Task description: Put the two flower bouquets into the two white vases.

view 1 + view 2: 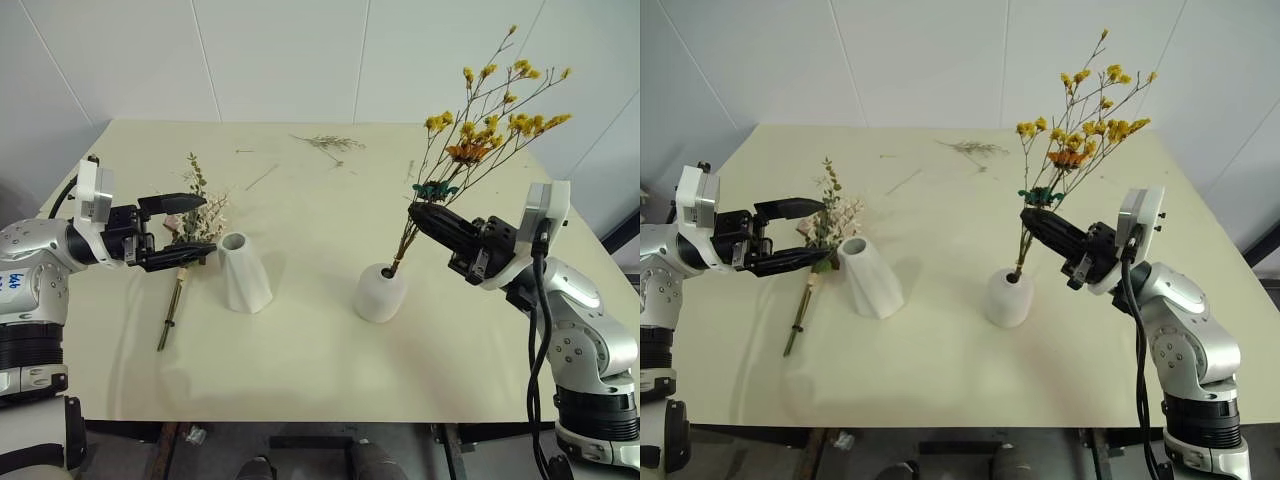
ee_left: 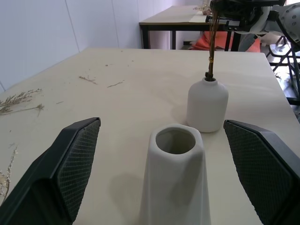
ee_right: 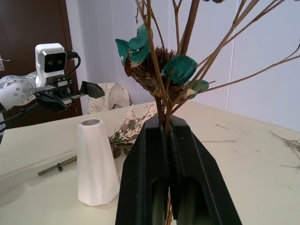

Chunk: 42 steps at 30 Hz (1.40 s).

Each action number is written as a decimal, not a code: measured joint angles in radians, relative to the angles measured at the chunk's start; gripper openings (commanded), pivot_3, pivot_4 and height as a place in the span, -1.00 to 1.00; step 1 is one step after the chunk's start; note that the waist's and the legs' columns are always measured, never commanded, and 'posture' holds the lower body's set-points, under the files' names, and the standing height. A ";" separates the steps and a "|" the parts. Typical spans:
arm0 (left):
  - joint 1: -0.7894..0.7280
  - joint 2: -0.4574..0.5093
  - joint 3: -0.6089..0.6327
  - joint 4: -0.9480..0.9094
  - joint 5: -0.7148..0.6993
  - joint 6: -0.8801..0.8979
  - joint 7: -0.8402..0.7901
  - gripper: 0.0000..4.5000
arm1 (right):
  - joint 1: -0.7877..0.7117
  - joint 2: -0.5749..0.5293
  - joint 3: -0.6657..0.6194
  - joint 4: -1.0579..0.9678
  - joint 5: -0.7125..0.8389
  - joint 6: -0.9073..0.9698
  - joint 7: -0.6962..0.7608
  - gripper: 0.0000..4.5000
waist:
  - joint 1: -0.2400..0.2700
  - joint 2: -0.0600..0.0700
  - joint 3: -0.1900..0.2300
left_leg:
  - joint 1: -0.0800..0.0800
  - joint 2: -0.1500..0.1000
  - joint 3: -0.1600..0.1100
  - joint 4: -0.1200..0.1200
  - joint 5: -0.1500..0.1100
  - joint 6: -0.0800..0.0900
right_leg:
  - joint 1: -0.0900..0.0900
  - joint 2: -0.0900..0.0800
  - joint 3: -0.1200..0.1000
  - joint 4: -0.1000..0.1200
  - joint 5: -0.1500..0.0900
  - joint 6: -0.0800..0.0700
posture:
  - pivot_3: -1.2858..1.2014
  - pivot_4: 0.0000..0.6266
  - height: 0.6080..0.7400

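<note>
The right gripper (image 1: pixel 418 213) was clenched on the stems of the yellow-orange bouquet (image 1: pixel 478 128), gripping them partway up, just below a small cluster of teal leaves (best seen in the right wrist view, where the stems ran up between the closed black fingers (image 3: pixel 140 178)). The lower end of this bouquet sat in the top hole of the short rounded vase (image 1: pixel 381 291), which stood on the cream table (image 1: pixel 320 370) right of centre. The bouquet's long axis ran steeply upward from the vase, leaning to the right and away, with its blooms spread high above the gripper. The left gripper (image 1: pixel 186 227) was released, its two fingers spread wide and holding nothing; it hovered at the left of the table with its fingers pointing right toward the tall tapered vase (image 1: pixel 243 273), which stood just beyond the fingertips. That vase was upright with its mouth open, and the left wrist view showed nothing inside it (image 2: pixel 175 140). The rose bouquet (image 1: pixel 189 240) lay flat on the table to the left of the tall vase, beneath the open left gripper. Its long axis ran near to far, stem ends toward the near edge and sprigs pointing away. A loose dried twig (image 1: pixel 328 143) lay at the far side of the table.
</note>
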<state>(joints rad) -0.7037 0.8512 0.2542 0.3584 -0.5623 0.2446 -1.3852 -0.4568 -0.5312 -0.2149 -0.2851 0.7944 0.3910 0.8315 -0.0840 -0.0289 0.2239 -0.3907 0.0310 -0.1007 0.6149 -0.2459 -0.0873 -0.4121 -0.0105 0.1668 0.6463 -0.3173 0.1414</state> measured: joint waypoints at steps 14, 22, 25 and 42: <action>0.004 0.000 0.002 -0.003 0.000 0.000 0.010 1.00 | -0.012 -0.048 -0.001 0.004 0.008 0.017 0.023 -0.98 | 0.001 0.000 0.000 | 0.000 0.000 0.000 0.000 0.000 0.000 | 0.000 0.000 0.000 0.000 0.000 0.000 | 0.03 -0.52 1.00; 0.004 0.000 0.002 -0.002 0.000 -0.005 0.012 1.00 | -0.020 -0.057 -0.010 0.000 0.019 0.038 0.027 -0.98 | 0.001 0.000 0.000 | 0.000 0.000 0.000 0.000 0.000 0.000 | 0.000 0.000 0.000 0.000 0.000 0.000 | 0.03 -0.52 1.00; 0.004 0.000 0.002 -0.002 0.000 -0.006 0.012 1.00 | -0.033 -0.057 -0.010 -0.004 0.020 0.043 0.027 -0.98 | 0.000 0.000 0.000 | 0.000 0.000 0.000 0.000 0.000 0.000 | 0.000 0.000 0.000 0.000 0.000 0.000 | 0.03 -0.52 1.00; 0.017 0.000 0.003 -0.013 0.000 -0.006 0.026 1.00 | -0.029 -0.025 0.016 0.007 0.003 0.044 0.020 -0.98 | 0.001 0.000 0.000 | 0.000 0.000 0.000 0.000 0.000 0.000 | 0.000 0.000 0.000 0.000 0.000 0.000 | 0.03 -0.52 1.00</action>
<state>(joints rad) -0.6871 0.8512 0.2572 0.3455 -0.5627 0.2381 -1.3591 -0.4857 -0.5566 -0.1991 -0.2777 0.7979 0.4347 0.8515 -0.0833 -0.0288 0.2239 -0.3910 0.0310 -0.1007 0.6149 -0.2459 -0.0873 -0.4123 -0.0107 0.1668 0.6460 -0.3173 0.1414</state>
